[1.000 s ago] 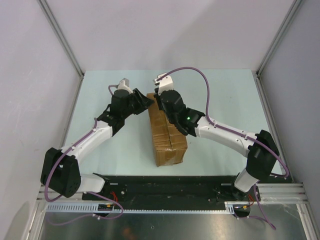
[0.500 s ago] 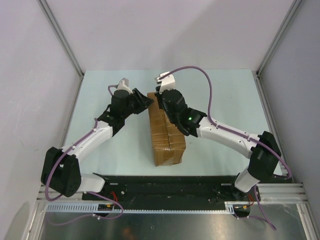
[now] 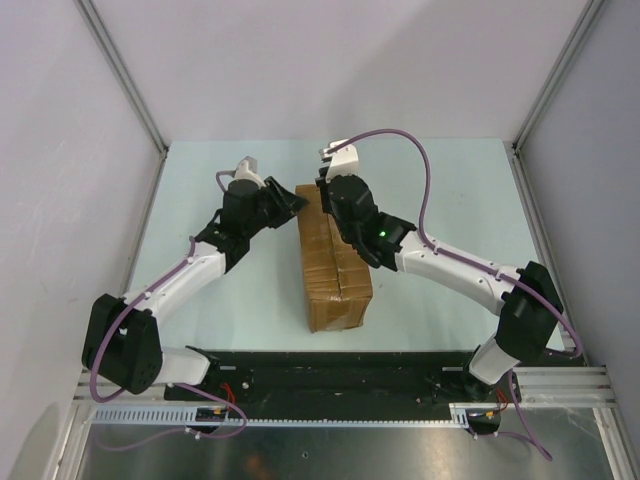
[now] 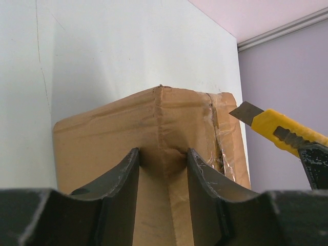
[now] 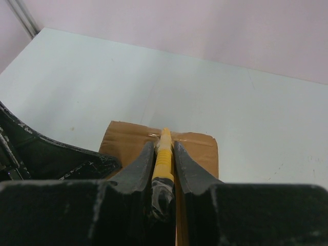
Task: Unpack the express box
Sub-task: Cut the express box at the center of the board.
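Observation:
The express box (image 3: 336, 285), a long brown taped carton, lies lengthwise in the middle of the table. My left gripper (image 3: 288, 204) is at its far left corner. In the left wrist view the jaws (image 4: 163, 154) pinch the box's (image 4: 107, 133) corner edge, and the cardboard is dented between them. My right gripper (image 3: 327, 192) hovers over the far end, shut on a yellow utility knife (image 5: 164, 154). The knife's blade (image 4: 247, 111) sticks out just beyond the far end of the top tape seam (image 4: 215, 128), which looks ragged there.
Grey walls with metal posts enclose the pale green table (image 3: 450, 200) on three sides. The black rail with the arm bases (image 3: 330, 375) runs along the near edge. The left arm's black gripper body (image 5: 51, 159) sits close beside the knife.
The right gripper with the knife has shifted slightly to the right and away over the box's far end. The left jaws have narrowed a little on the corner.

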Robot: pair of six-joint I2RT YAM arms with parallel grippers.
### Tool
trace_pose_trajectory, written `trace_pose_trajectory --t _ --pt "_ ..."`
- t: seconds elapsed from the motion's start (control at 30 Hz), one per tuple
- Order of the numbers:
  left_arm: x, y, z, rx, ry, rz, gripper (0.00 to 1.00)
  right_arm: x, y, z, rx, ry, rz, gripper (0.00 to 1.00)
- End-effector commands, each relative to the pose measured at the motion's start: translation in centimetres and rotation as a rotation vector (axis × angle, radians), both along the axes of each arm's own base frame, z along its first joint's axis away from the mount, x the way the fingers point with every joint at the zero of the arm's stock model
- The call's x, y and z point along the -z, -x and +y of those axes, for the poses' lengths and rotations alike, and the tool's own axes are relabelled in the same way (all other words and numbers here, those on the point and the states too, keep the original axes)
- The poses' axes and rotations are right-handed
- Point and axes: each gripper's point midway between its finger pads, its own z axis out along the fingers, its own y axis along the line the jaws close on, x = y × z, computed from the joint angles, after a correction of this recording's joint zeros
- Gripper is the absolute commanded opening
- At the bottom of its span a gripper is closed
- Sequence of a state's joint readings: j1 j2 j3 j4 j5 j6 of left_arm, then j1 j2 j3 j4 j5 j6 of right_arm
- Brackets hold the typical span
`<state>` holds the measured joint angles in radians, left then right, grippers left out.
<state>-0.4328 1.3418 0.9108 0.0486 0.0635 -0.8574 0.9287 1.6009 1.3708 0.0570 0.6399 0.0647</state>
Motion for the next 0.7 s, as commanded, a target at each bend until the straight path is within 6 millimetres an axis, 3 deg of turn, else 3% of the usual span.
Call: trace_pose_trajectory --t 0.0,0.67 --pt "8.5 3.9 1.3 0.018 -0.144 0.268 0.39 -0.3 -0.1 0.1 0.021 -0.039 -0.006 0.0" --pt "9.0 4.2 1.5 -0.001 -0.136 0.289 0.38 1.7 0.4 0.7 0.027 -0.02 0.043 0.0"
